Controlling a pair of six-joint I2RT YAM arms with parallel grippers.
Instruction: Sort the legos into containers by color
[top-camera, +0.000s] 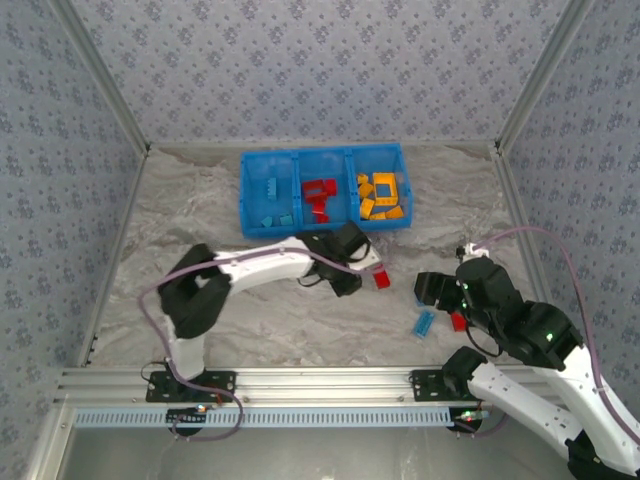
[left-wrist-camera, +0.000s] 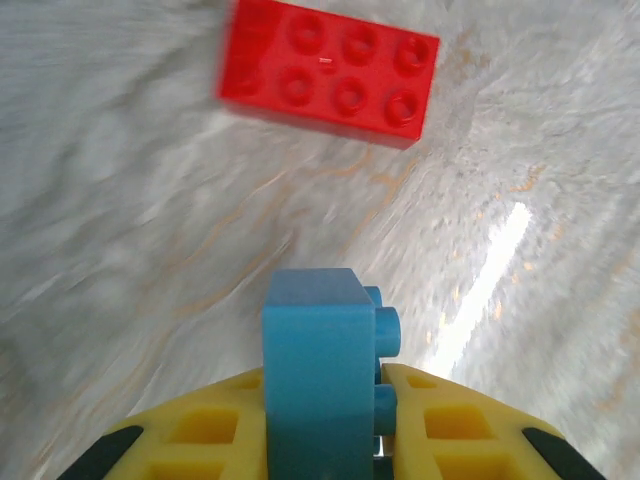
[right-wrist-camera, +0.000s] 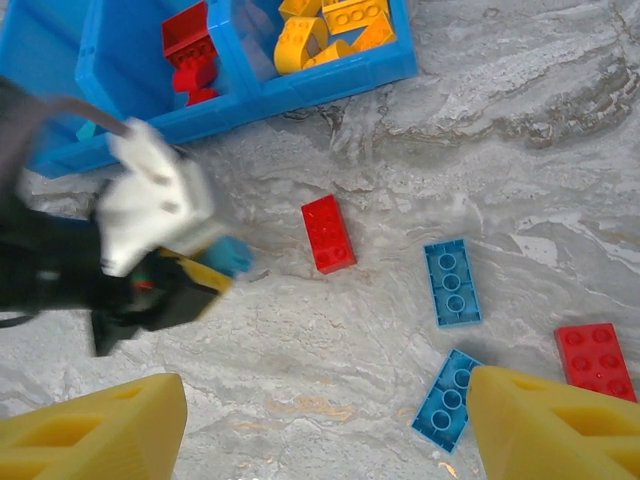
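Observation:
The blue three-compartment bin (top-camera: 243, 195) holds blue bricks on the left, red in the middle and orange-yellow on the right. My left gripper (top-camera: 366, 262) hovers in front of it, shut on a small blue brick (left-wrist-camera: 322, 380) that sticks up between the yellow fingers. A red brick (left-wrist-camera: 330, 70) lies on the table just beyond it. My right gripper (right-wrist-camera: 325, 430) is open above the table with nothing between its fingers. Below it lie the same red brick (right-wrist-camera: 328, 233), two blue bricks (right-wrist-camera: 452, 282) (right-wrist-camera: 447, 400) and another red brick (right-wrist-camera: 597, 360).
The table has a grey marbled surface, with patterned walls on three sides. The right arm (top-camera: 520, 330) stands over the loose blue brick (top-camera: 424, 323) and a red one (top-camera: 458, 321). The bin's front wall (right-wrist-camera: 330, 85) is at the top of the right wrist view.

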